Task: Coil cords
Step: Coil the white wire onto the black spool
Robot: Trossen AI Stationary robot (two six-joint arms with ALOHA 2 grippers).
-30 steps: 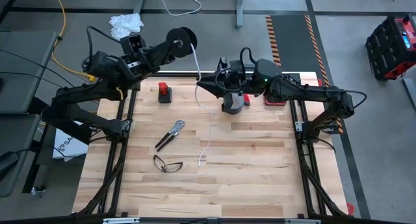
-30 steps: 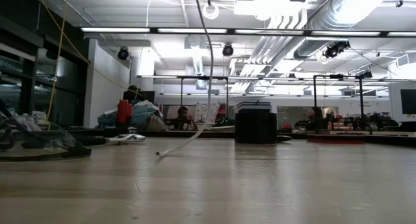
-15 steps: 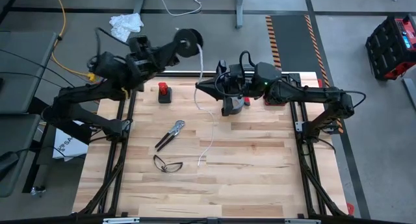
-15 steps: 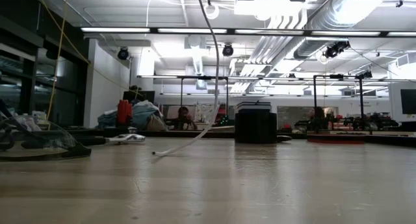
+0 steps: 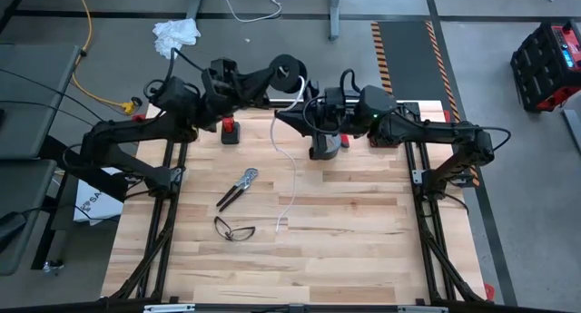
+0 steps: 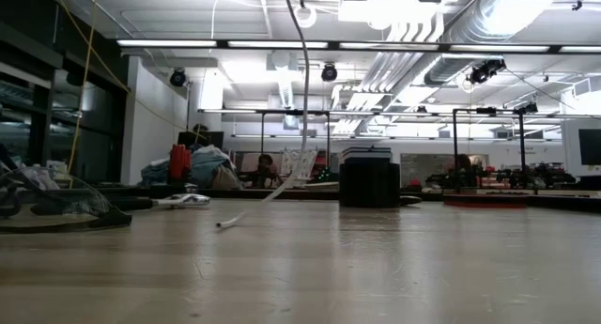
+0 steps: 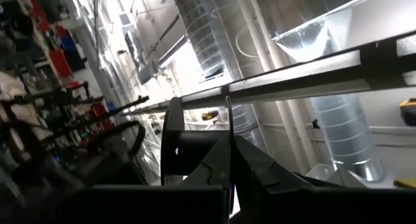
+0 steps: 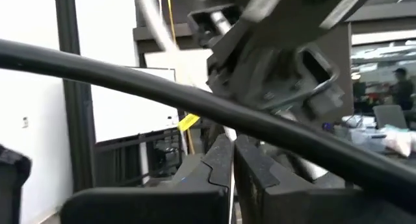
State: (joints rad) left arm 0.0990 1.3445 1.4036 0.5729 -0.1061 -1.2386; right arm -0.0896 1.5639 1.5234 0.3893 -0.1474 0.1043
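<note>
Left arm: reaches across the desk's (image 5: pixel 363 259) far edge, raised. Left claw (image 5: pixel 269 78) clamped on the spool (image 5: pixel 287 70); in the left wrist view both fingers meet against the spool's flanges.

Right arm: stretched leftward along the far edge. Right claw (image 5: pixel 280 120) with fingers together at the cord (image 5: pixel 289 172); whether it pinches the cord cannot be told.

Spool: small, black, round, held off the desk.

Cord: thin, white, pliable; runs from the spool past the right claw, loose end lying mid-desk (image 6: pixel 222 224).

Desk: pale wood planks, dark frame rails.

Other items: pliers (image 5: pixel 237 187), dark loop (image 5: pixel 234 229), red-topped block (image 5: pixel 229 131), grey roll (image 5: pixel 324 147). Near half stands open.
</note>
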